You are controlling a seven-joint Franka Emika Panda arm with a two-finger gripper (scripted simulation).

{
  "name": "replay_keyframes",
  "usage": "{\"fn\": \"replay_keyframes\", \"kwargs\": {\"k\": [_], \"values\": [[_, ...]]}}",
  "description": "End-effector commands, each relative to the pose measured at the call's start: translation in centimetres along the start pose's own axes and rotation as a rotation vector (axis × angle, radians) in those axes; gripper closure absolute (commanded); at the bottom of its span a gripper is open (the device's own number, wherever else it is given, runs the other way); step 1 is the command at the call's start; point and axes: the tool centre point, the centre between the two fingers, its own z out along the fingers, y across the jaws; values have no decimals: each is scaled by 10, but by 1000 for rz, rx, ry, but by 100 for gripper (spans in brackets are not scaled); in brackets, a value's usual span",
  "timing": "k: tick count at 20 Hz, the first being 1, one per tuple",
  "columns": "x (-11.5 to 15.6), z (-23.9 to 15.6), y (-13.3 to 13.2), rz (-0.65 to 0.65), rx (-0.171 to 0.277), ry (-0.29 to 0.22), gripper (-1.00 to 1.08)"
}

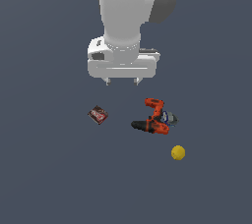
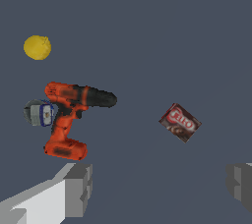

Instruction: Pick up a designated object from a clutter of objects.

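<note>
The designated small can [image 2: 47, 114], with a dark blue rim and whitish face, lies against the handle of the orange-and-black power drill [image 2: 69, 115], with a dark grey disc [image 2: 32, 112] touching its other side. In the exterior view the can [image 1: 169, 117] peeks out on the right side of the drill [image 1: 151, 121], partly hidden by it. My gripper [image 1: 122, 82] hangs open and empty well above the surface, up and to the exterior view's left of the drill. In the wrist view both grey fingers [image 2: 76, 188] show wide apart, with nothing between them in the gripper [image 2: 157, 186].
A yellow ball [image 1: 178, 153] lies alone beyond the drill, also seen in the wrist view [image 2: 37, 47]. A dark red-brown packet [image 1: 98, 115] lies apart on the exterior view's left, and shows in the wrist view [image 2: 180, 122]. The surface is flat dark grey.
</note>
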Motion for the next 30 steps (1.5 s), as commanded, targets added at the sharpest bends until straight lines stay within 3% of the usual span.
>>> {"fn": "replay_keyframes", "kwargs": {"k": [1, 16, 30], "values": [[0, 0, 0, 0, 0, 0, -92], [0, -13, 7, 31, -11, 12, -92], [11, 11, -25, 190, 16, 13, -92]]}}
